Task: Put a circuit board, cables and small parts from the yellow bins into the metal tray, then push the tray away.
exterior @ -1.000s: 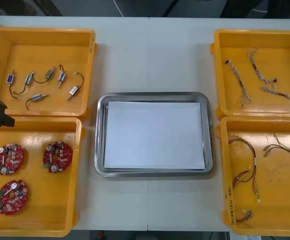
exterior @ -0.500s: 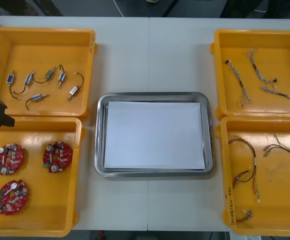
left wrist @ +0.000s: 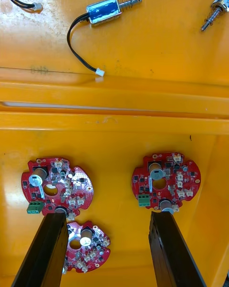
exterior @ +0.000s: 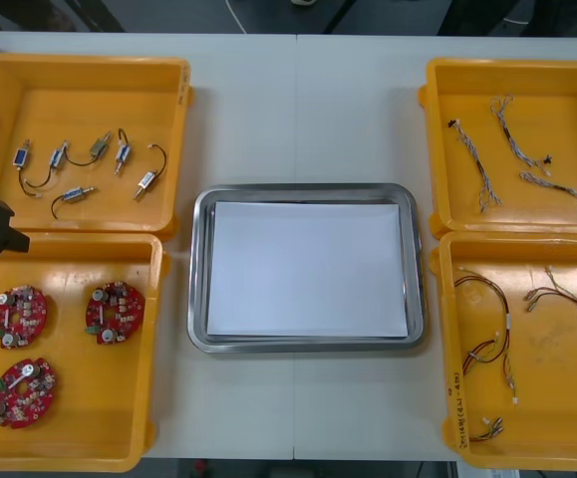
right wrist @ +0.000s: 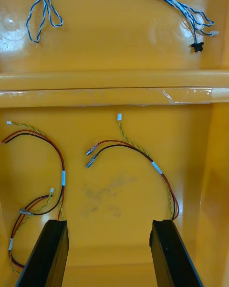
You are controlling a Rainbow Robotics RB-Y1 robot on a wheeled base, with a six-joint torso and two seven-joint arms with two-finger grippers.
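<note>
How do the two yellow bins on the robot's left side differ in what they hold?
The far left bin holds six small metal parts with black leads; the near left bin holds three round red circuit boards. The open left gripper hovers over the near left bin, not the far left bin. Both are yellow and alike in shape. The right gripper, open, is over the cables.

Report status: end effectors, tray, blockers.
Left end effector open over circuit boards. Right end effector open over red and yellow cables. Metal tray white inside, nothing loaded. No blockers seen.
</note>
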